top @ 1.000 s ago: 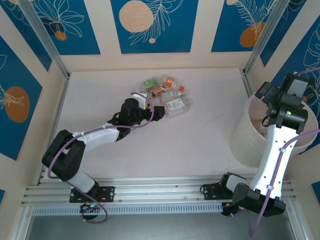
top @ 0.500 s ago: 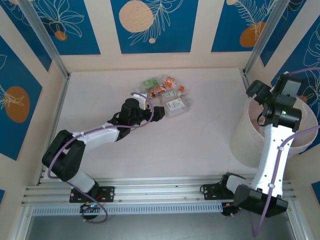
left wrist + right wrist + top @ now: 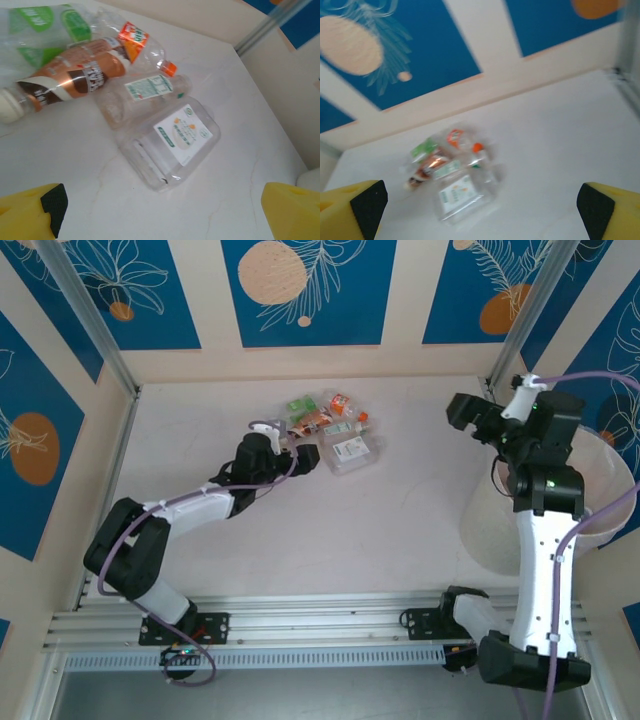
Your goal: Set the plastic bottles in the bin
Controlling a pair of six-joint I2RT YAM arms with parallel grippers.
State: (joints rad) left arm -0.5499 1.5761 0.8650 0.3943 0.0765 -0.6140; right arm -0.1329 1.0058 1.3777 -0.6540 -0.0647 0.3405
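Note:
Several plastic bottles (image 3: 332, 428) lie in a heap at the back middle of the table. The left wrist view has a square clear bottle with a white label (image 3: 175, 140) nearest, then a green-and-white labelled one (image 3: 145, 92), a brown one (image 3: 65, 82), an orange-labelled one (image 3: 137, 40) and a green one (image 3: 45, 25). My left gripper (image 3: 297, 444) sits open just left of the heap, its jaws wide (image 3: 160, 215) with nothing between them. The bin (image 3: 485, 520) stands at the right edge. My right gripper (image 3: 475, 418) hangs open left of the bin, facing the blurred heap (image 3: 452, 175).
Patterned blue walls close in the table at the back and sides. A metal post (image 3: 515, 325) rises at the back right corner near the bin. Bare tabletop (image 3: 400, 510) stretches between the heap and the bin.
My right arm has swung left, from over the bin out above the table, and now points at the heap. My left gripper has crept a little left beside the bottles.

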